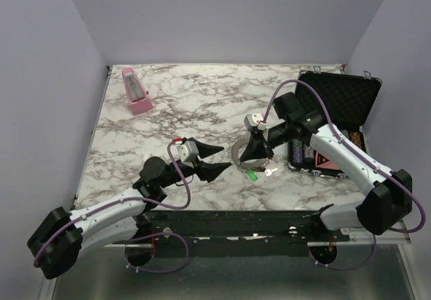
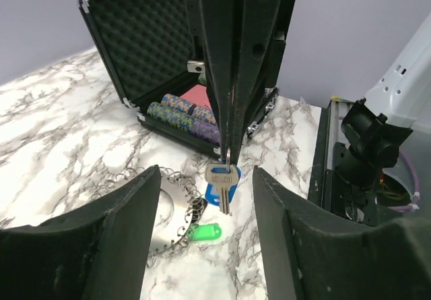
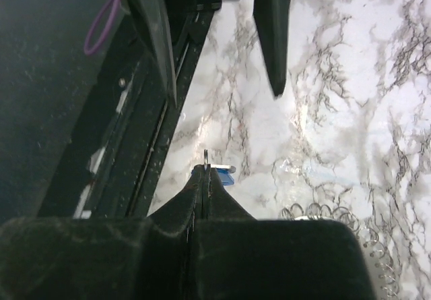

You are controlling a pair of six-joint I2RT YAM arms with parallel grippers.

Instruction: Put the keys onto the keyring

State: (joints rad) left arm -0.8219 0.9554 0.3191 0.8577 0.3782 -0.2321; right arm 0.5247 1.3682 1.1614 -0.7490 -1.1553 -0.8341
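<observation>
In the left wrist view my right gripper [image 2: 227, 153] comes down from above, shut on the small loop of a silver key [image 2: 223, 184] with a blue head; the key dangles well above the table. Below it lies a key with a green head [image 2: 204, 232], touching the toothed grey keyring [image 2: 163, 209], which lies flat. My left gripper [image 2: 205, 173] stands open, its fingers [image 2: 128, 232] on either side of this group and touching nothing. From above, the right gripper [image 1: 259, 155] points down next to the keyring [image 1: 238, 154], and the left gripper [image 1: 217, 160] sits just left of it. The green key [image 1: 252, 175] lies in front.
An open black foam-lined case [image 1: 337, 104] holding stacked chips [image 2: 182, 108] stands at the right. A pink object [image 1: 137, 91] sits at the back left. The table's front rail [image 1: 236, 226] runs close in front of the keys.
</observation>
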